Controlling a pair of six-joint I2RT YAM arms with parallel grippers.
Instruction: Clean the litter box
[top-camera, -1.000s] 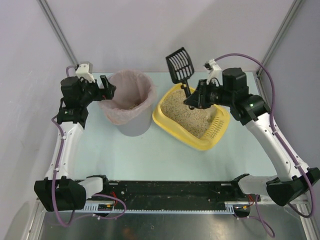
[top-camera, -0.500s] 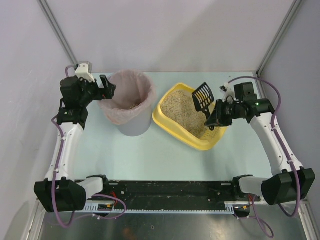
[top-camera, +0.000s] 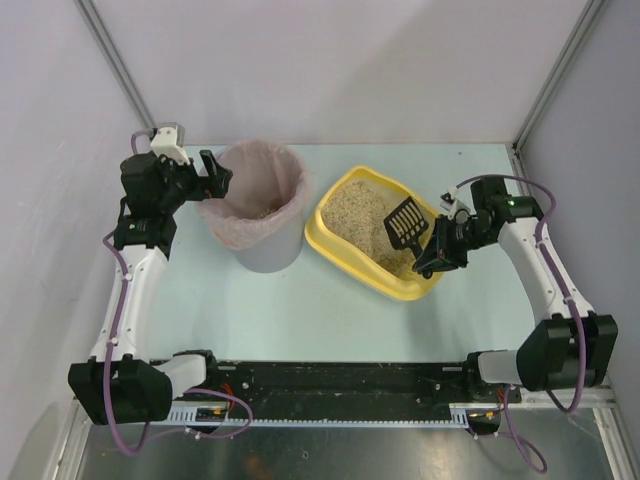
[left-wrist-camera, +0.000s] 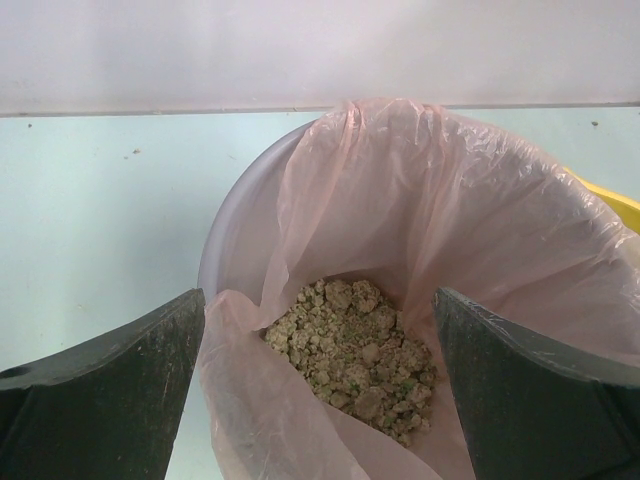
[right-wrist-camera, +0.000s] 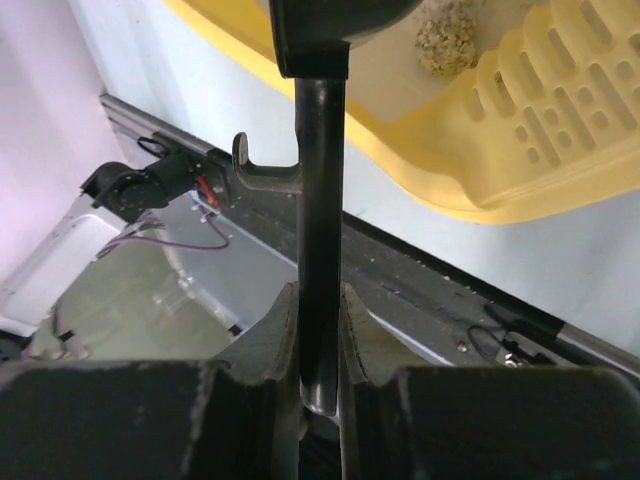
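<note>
- Two things differ from a second ago: the black scoop (top-camera: 403, 224), which was raised above the far end of the litter box (top-camera: 342, 250), now hangs low over the box's near right part. The right arm has also drawn back toward the right side of the table (top-camera: 300, 300).
- The left arm and the grey bin (top-camera: 262, 252) stand where they were.
- The bin is lined with a pink bag (left-wrist-camera: 480, 220), and a heap of clumped litter (left-wrist-camera: 350, 350) lies at the bottom.
- The litter box holds beige sandy litter (top-camera: 355, 215). The right wrist view shows one clump (right-wrist-camera: 445, 35) close to the slotted rim.
- The right gripper (top-camera: 437, 252) is pinching the scoop's handle, its fingers pressed against the shaft. It sits above the box's slotted near right end, with the scoop head reaching inward over the litter.
- The left gripper (top-camera: 214, 175) is spread wide with nothing between its fingers, facing the bin's left rim. The litter box lies past the bin, well apart from this gripper.
- The litter box rests on the table just right of the bin, set at an angle.
</note>
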